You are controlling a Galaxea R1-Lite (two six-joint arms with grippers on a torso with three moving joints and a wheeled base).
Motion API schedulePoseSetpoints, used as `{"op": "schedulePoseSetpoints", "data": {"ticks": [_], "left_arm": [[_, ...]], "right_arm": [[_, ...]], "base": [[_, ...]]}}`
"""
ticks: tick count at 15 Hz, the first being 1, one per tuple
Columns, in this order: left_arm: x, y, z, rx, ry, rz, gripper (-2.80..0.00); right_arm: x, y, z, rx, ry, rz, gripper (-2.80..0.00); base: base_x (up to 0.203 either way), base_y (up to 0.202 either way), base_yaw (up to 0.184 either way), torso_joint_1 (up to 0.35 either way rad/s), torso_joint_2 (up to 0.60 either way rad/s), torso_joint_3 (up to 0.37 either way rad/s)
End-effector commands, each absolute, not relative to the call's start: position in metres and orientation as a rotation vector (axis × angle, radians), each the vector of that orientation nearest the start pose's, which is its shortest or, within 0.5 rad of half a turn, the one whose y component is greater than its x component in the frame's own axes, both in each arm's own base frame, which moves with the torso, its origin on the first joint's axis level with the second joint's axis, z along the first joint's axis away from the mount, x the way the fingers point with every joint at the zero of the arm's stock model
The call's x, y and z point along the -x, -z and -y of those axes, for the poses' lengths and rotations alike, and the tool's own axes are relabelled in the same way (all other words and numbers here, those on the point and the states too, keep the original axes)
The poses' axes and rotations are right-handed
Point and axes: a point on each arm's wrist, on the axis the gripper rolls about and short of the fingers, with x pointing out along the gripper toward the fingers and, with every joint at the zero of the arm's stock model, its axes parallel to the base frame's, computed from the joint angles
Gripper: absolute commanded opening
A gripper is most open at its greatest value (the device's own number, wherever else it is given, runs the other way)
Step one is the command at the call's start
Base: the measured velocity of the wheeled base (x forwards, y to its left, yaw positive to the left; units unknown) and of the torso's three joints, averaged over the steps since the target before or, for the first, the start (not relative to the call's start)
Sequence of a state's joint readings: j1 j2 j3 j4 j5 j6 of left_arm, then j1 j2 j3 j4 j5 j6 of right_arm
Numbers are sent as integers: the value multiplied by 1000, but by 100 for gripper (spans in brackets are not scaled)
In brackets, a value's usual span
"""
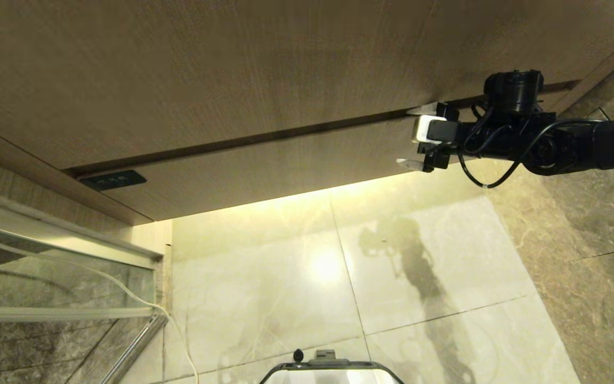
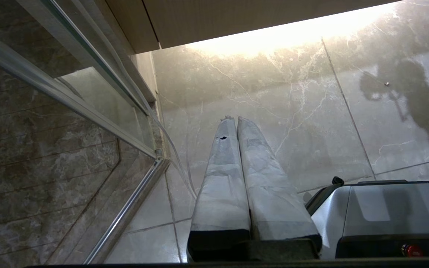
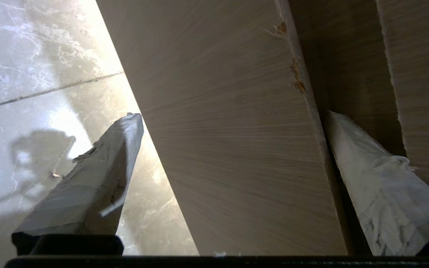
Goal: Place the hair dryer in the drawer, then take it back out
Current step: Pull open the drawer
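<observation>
The drawer (image 1: 264, 165) shows as a wide light wood-grain front beneath the taller wood panel (image 1: 232, 64); nothing of its inside can be seen. My right gripper (image 1: 403, 136) is open at the drawer's right end and straddles the front. In the right wrist view the right gripper (image 3: 232, 116) has one finger (image 3: 371, 175) in the dark gap along the top edge of the drawer (image 3: 218, 74), and the other finger (image 3: 106, 167) over the floor below it. The hair dryer is out of view. My left gripper (image 2: 235, 119) hangs shut and empty over the floor.
A dark socket plate (image 1: 112, 180) sits at the left end of the gap. A glass partition (image 1: 46, 266) with a metal frame and a thin white cord (image 1: 126, 290) stand at the left. Dark marble wall (image 1: 595, 240) closes the right. My base (image 1: 331, 370) is over the pale floor tiles.
</observation>
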State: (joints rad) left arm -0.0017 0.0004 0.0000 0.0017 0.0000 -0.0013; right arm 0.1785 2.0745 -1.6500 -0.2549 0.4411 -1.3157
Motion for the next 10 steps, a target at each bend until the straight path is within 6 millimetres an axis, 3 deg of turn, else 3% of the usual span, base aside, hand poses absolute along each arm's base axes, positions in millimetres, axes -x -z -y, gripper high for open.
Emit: {"op": "schedulePoseSetpoints", "data": {"ticks": [1,5,10], "left_arm": [[23,-75,0,2,2,-3,-280],[23,-75,0,2,2,-2,-280],[23,-75,0,2,2,-3,-280]], "right_arm": [[-435,-234,-88,1253,-640,260,0],[-439,-218,-86,1203,-653,137,0],[-434,-214,-81,1099,-613,-55,0]], "base": [[0,0,0,0,0,0],[0,0,0,0,0,0],[0,0,0,0,0,0]]}}
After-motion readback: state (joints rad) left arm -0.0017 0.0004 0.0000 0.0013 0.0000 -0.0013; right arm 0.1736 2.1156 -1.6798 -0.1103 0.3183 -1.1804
